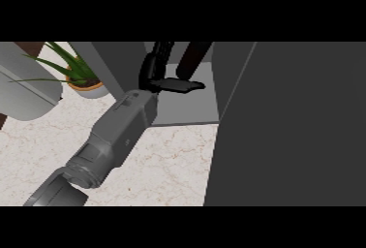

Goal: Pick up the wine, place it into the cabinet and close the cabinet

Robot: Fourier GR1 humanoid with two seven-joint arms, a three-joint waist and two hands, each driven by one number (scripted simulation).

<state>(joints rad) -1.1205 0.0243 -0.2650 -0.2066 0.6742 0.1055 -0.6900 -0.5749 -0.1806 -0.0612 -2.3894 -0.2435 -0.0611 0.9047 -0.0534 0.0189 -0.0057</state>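
Item one, the wine bottle [193, 57]: a dark, slim shape standing inside the open cabinet [193, 104], on its pale floor towards the back. Its long axis runs upright, near parallel to my fingers [159, 55], and it lies just beside them on their right.

Item two, my left hand [157, 81]: it is the only hand in view, reaching into the cabinet opening on its grey forearm [118, 131]. The fingers are extended and nearly straight, rising alongside the bottle. The thumb [182, 85] is spread out to the right, crossing in front of the bottle's base. I record the hand as open, with nothing curled round. Whether fingers or thumb touch the glass I cannot tell.

Item three, the cabinet door [293, 121]: a large dark panel, swung open, standing well to the right of the fingers and beyond the bottle.

Judgement: placing looks done or nearly so, and closing is not yet done. The coming move turns on the bottle sitting between my fingers and the door, so the hand must come back clear of it before going right.

Also noted: the marble bench [172, 164] below the forearm, and a potted plant [80, 77] well left of the fingers.
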